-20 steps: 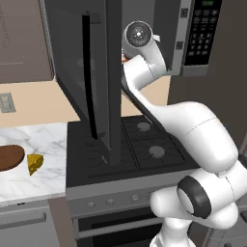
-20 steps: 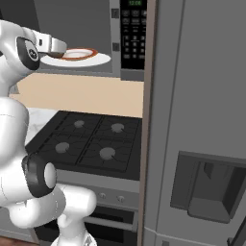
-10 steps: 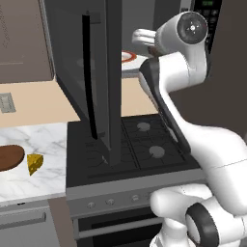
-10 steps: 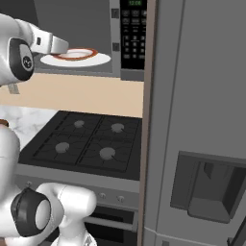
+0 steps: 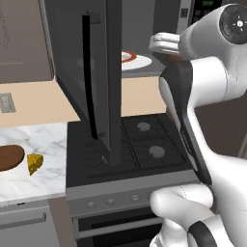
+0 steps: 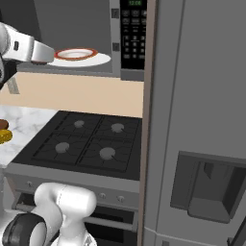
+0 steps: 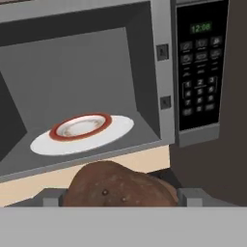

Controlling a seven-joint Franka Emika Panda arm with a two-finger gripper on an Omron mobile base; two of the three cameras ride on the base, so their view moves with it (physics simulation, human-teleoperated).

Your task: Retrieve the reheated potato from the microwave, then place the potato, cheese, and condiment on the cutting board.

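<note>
Above the stove, the microwave stands open, a red-rimmed plate on its floor. Just outside its front edge, the gripper holds the potato between widely spread jaws, the potato lying nearer the camera than the plate.

potato bottom cut off, cutting board cropped

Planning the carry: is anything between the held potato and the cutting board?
Yes. The open microwave door hangs between the potato in the gripper and the cutting board on the marble counter.
</note>
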